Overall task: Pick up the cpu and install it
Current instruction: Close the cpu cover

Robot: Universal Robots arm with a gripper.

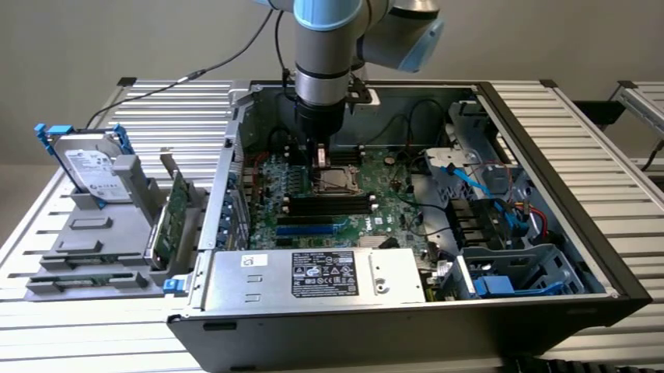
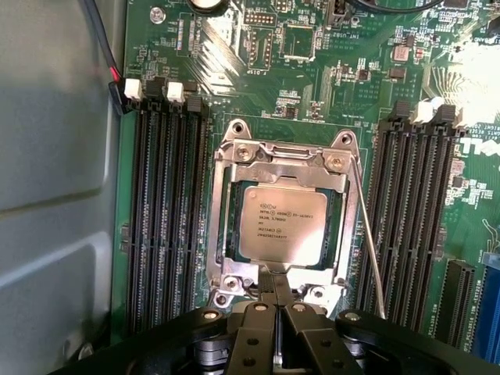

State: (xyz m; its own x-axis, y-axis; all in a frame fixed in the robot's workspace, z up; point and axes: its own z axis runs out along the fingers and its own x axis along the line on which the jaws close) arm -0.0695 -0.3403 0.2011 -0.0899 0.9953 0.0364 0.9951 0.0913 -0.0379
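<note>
From my station the biggest thing I see is the slatted metal bench (image 1: 581,116), and on it the open computer case (image 1: 581,256) lying on its side. The arm (image 1: 326,47) reaches down into the case from above. The green motherboard (image 1: 311,198) covers the case floor, with the boxed power supply (image 1: 311,276) along the near edge. Outside the case, at the exterior view's left, a hard drive (image 1: 92,167) in a blue bracket stands tilted on a grey fixture (image 1: 93,233).

On the wrist camera I have banks of long black memory slots (image 2: 168,211) on either side of the silver socket frame (image 2: 234,156). The cpu (image 2: 281,225) lies flat inside that frame, metal top and printing facing up, square to the socket.

The end effector (image 2: 274,293) hangs over the socket edge with its two fingers pressed fully together and nothing between them. The tips line up with the cpu's nearest edge; I cannot tell whether they touch it.
</note>
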